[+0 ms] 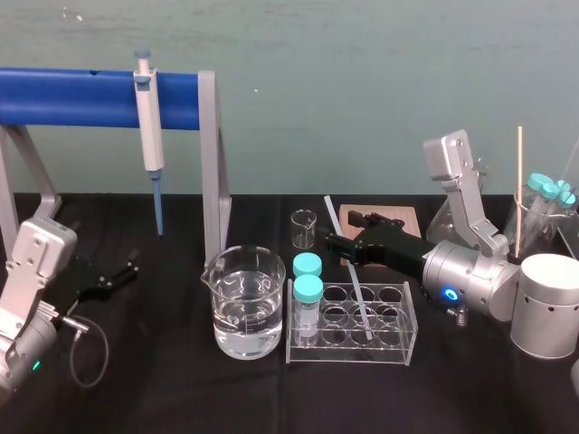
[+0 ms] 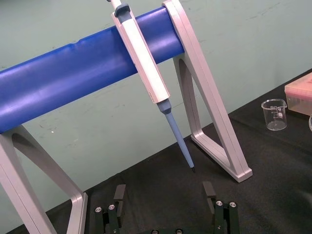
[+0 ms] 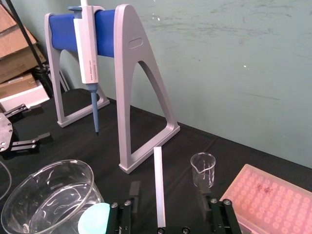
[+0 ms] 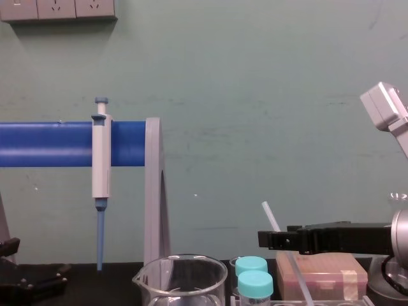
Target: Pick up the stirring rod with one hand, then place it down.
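Observation:
The stirring rod (image 1: 355, 285) is a thin whitish stick. Its lower end stands in a hole of the clear tube rack (image 1: 398, 339), and it leans up and back toward the left. My right gripper (image 1: 339, 231) reaches in from the right at the rod's upper part. In the right wrist view the rod (image 3: 159, 185) runs between the two black fingers (image 3: 134, 191), and a gap shows on each side, so the right gripper (image 3: 168, 192) is open around it. In the chest view the rod (image 4: 280, 236) passes behind the near finger, a little back from its tip. My left gripper (image 1: 122, 271) rests open and empty at the far left.
A beaker of water (image 1: 242, 312) and two teal-capped vials (image 1: 308, 289) stand left of the rod. A small empty beaker (image 1: 304, 228) and a pink tip box (image 1: 389, 217) lie behind it. A pipette (image 1: 147, 127) hangs on the blue-barred stand (image 1: 213, 163). A white cylinder (image 1: 547, 307) stands at the right.

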Robot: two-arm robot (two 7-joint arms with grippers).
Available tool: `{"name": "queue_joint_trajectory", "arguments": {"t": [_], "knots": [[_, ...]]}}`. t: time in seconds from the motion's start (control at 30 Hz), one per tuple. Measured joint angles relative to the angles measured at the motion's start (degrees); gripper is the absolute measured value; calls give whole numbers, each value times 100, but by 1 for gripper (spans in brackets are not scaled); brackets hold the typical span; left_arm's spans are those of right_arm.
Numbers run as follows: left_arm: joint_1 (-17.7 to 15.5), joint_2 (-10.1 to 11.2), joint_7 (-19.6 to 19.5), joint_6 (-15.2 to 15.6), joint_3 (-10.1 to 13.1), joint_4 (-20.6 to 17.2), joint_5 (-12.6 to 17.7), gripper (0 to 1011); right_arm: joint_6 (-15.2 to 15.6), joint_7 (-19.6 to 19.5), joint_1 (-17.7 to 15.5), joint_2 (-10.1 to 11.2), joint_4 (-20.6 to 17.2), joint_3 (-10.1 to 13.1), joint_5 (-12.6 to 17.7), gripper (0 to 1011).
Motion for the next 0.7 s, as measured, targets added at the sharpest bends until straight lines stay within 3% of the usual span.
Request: {"name": "queue_joint_trajectory", "arguments": {"t": [0.7], "knots": [[0,0,0,0,0,0,0,1000,-3,0,-1,0,0,0,8,98]]}}
